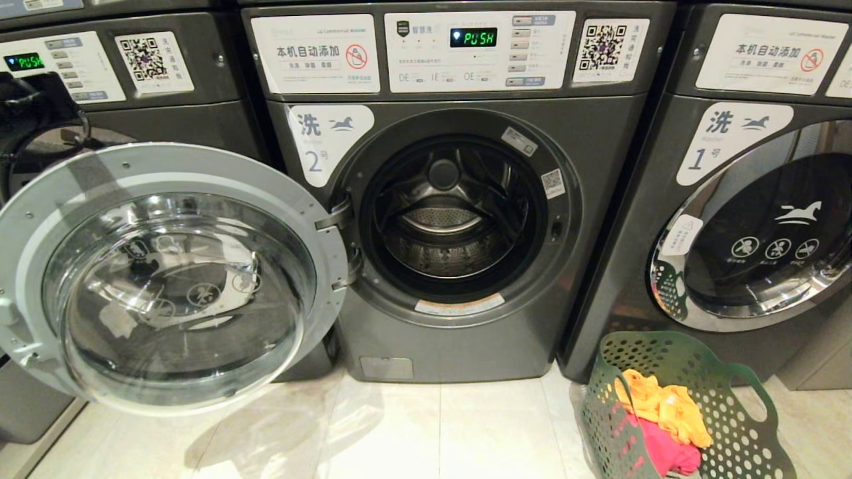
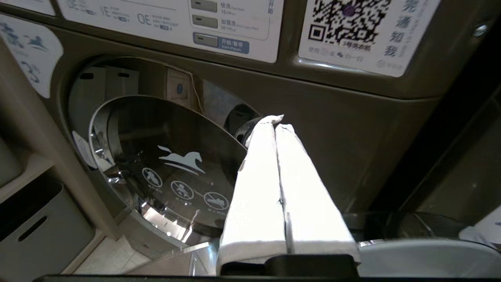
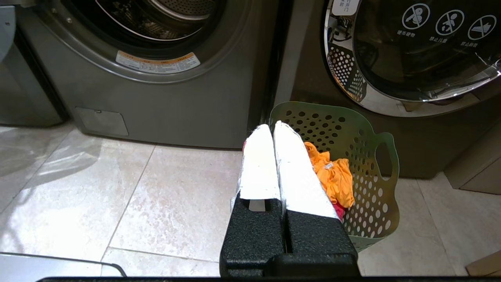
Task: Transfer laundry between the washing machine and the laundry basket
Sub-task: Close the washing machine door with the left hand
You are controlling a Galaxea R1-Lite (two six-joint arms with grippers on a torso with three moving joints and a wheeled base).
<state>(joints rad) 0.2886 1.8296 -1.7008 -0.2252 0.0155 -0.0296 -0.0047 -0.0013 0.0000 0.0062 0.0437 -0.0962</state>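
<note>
A: Going left to right, we first meet the open door (image 1: pixel 170 279) of the washing machine (image 1: pixel 459 199), swung wide on its hinge, glass and pale rim facing us. Above it, at the far left edge of the head view, a dark part of our left arm (image 1: pixel 33 110) shows; the left tool (image 2: pixel 278 122) has its white-wrapped fingers pressed together, holding nothing, and faces the closed door of the third machine (image 2: pixel 168 164).

B: Then the drum (image 1: pixel 456 213) of the machine marked 2. We see only bare metal inside (no cloth that we can make out).

A: Further right sits the machine labelled 1 (image 1: pixel 752 219), door closed, and in front of it on the floor (image 1: pixel 426 432) stands the laundry basket (image 1: pixel 745 439), dark green and full of round holes.

B: The laundry (image 1: pixel 665 406) lies in it: an orange-yellow piece crumpled on top, a pink-red one beneath. We can't spot a striped one.

A: Our right tool (image 3: pixel 273 127) hangs just before the basket's near rim, fingers closed on nothing.

B: We judge the garments light, soft and limp; they'll sag and may drag a neighbour along. We'd pinch a raised fold of the orange one, deep enough that it doesn't slip.
</note>
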